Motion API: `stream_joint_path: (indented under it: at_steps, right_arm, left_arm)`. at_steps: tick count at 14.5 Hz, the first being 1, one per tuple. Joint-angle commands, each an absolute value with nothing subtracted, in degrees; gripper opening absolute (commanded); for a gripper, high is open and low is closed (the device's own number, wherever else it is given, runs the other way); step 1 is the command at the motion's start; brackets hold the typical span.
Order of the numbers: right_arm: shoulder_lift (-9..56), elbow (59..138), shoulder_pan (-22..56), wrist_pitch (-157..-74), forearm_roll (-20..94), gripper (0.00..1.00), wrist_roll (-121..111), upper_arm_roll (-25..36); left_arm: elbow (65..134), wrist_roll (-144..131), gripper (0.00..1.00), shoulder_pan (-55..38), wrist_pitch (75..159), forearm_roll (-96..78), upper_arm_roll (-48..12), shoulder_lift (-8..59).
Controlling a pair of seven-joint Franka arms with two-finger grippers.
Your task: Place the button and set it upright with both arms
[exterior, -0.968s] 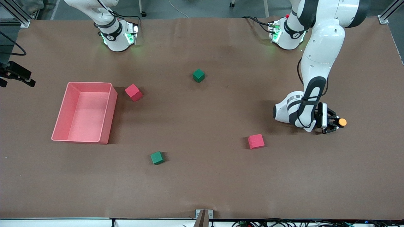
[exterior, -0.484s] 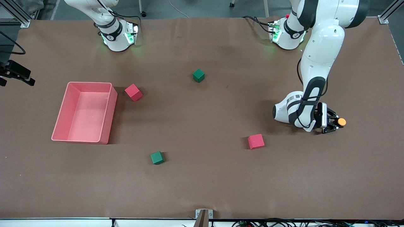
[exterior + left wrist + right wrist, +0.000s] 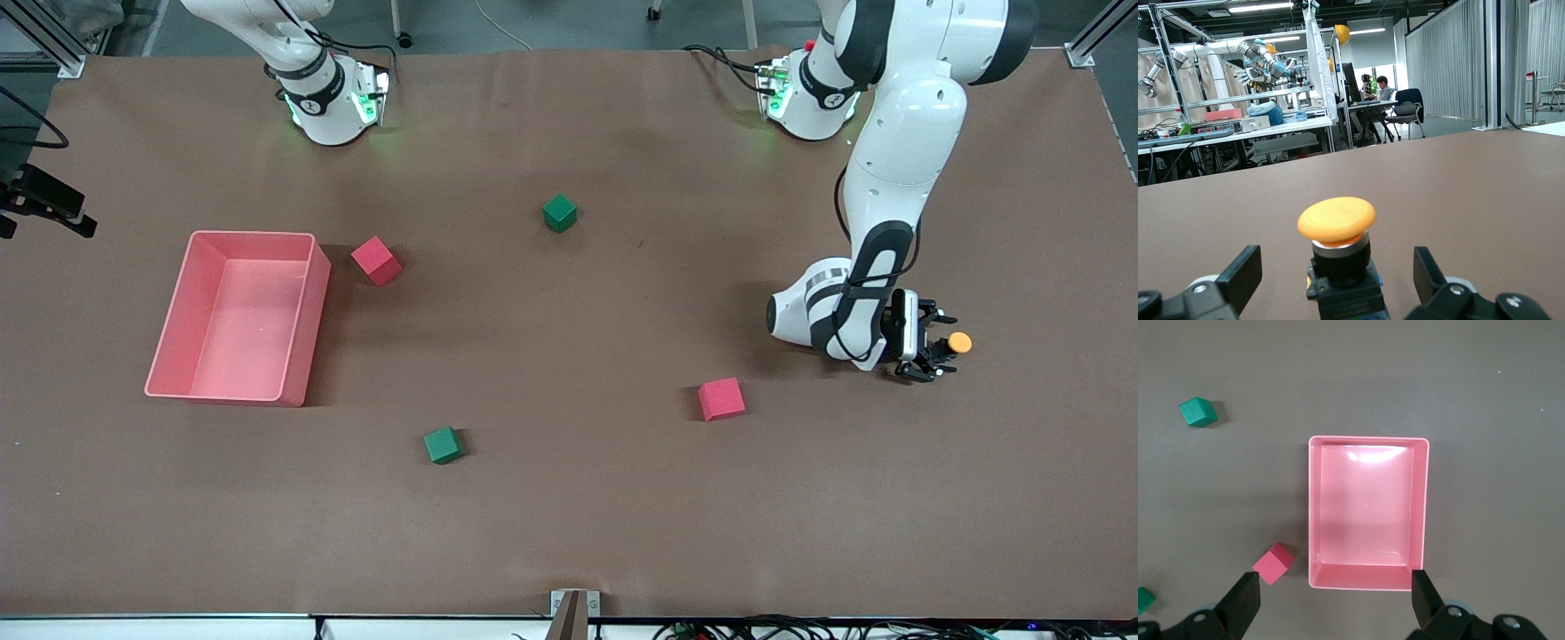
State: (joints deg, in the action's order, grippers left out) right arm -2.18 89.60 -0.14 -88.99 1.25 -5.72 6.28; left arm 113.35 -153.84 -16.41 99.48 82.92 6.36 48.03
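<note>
In front view I see the left gripper low at the left arm's end of the table, the button at its tips. Left wrist view shows fingers spread, button standing upright between them, seemingly untouched; a crooked retreat could tip it. Right wrist view: right gripper spread, waiting above the bin.
</note>
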Motion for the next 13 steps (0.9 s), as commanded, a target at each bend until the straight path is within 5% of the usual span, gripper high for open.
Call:
stream_joint_path:
  at_steps: [1, 13]
  right_arm:
    - [-1.8, 88.0, -1.1, -88.2, 1.9, 1.00, -6.1, 5.7]
    - [-1.8, 88.0, -1.1, -88.1, 1.8, 1.00, -6.2, 5.7]
  left_arm:
    - [112.9, -152.2, 1.00, -16.2, 99.1, 82.1, 6.2, 47.9]
    - [113.1, -145.7, 1.00, -15.7, 93.4, 81.9, 6.2, 44.6]
